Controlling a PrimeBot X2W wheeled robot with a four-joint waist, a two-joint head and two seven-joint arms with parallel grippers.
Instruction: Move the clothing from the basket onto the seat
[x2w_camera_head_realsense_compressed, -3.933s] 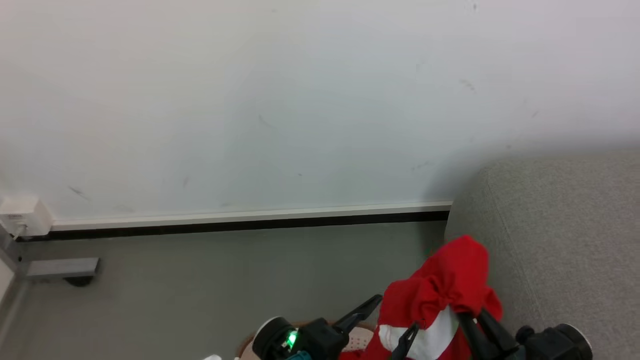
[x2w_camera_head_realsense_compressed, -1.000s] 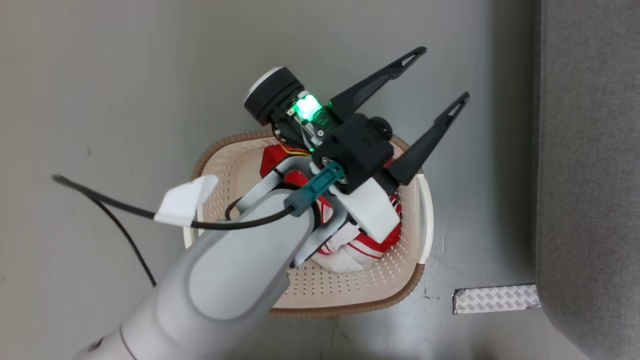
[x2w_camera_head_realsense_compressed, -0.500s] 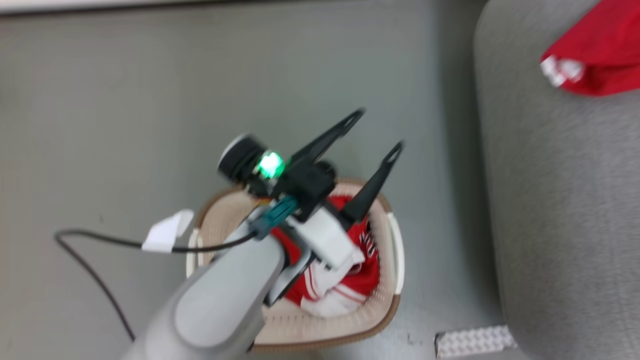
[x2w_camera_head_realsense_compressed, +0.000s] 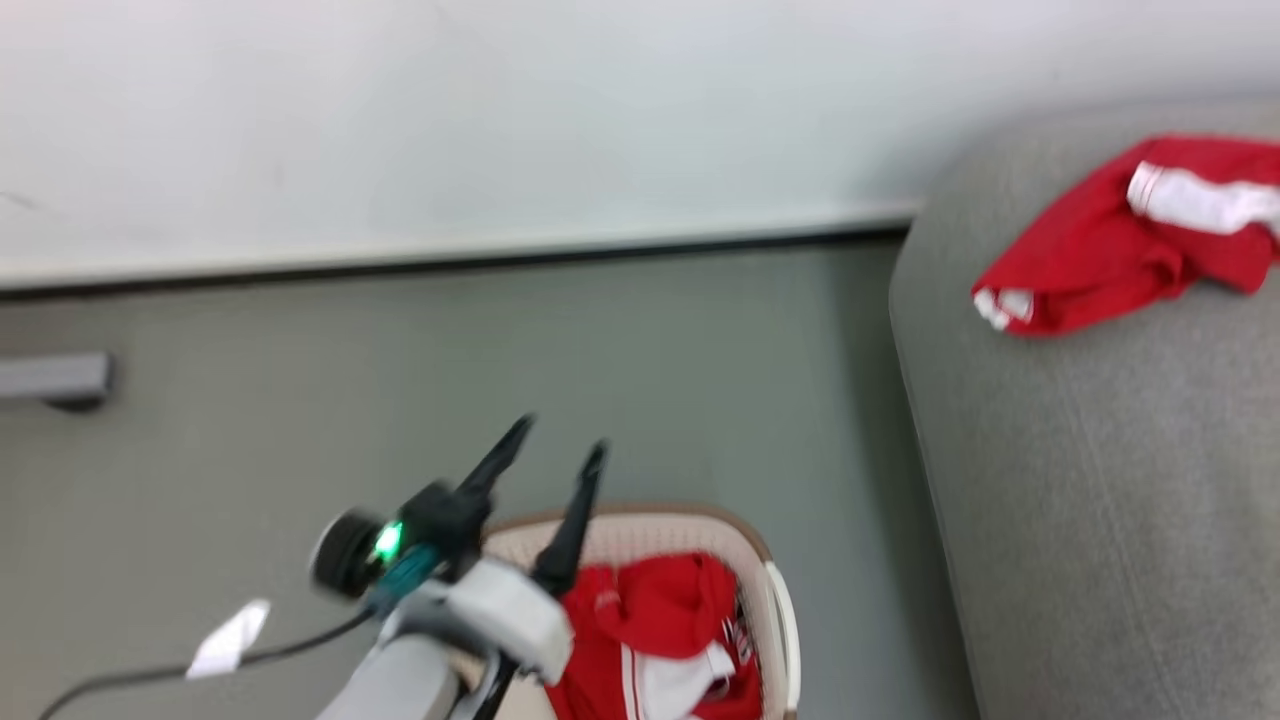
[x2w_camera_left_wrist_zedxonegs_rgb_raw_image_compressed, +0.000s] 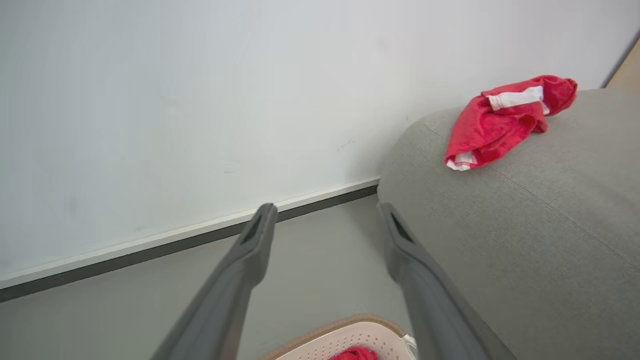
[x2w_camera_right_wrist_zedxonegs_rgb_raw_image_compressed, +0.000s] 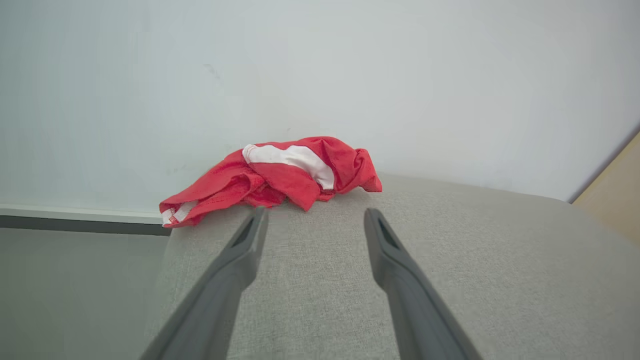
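One red garment with a white band (x2w_camera_head_realsense_compressed: 1110, 245) (x2w_camera_left_wrist_zedxonegs_rgb_raw_image_compressed: 500, 117) (x2w_camera_right_wrist_zedxonegs_rgb_raw_image_compressed: 272, 177) lies crumpled on the grey sofa (x2w_camera_head_realsense_compressed: 1100, 500) (x2w_camera_left_wrist_zedxonegs_rgb_raw_image_compressed: 525, 240) (x2w_camera_right_wrist_zedxonegs_rgb_raw_image_compressed: 450, 280) near its far left corner. More red and white clothing (x2w_camera_head_realsense_compressed: 660, 640) fills the cream basket (x2w_camera_head_realsense_compressed: 775, 600) (x2w_camera_left_wrist_zedxonegs_rgb_raw_image_compressed: 360, 332) on the floor beside the sofa. My left gripper (x2w_camera_head_realsense_compressed: 558, 440) (x2w_camera_left_wrist_zedxonegs_rgb_raw_image_compressed: 322, 210) hangs open and empty above the basket's far rim. My right gripper (x2w_camera_right_wrist_zedxonegs_rgb_raw_image_compressed: 312, 215) is open and empty over the sofa, just short of the dropped garment.
A pale wall with a white and black skirting (x2w_camera_head_realsense_compressed: 450, 255) runs behind the grey floor (x2w_camera_head_realsense_compressed: 400, 380). A grey metal foot (x2w_camera_head_realsense_compressed: 55, 380) sits at the far left. A cable with a white tag (x2w_camera_head_realsense_compressed: 228, 640) trails from my left arm.
The head camera has tilted up, bringing the wall and the sofa garment into view. My left gripper, open throughout, has moved lower. Earlier, the right gripper held the garment; now it lies on the sofa.
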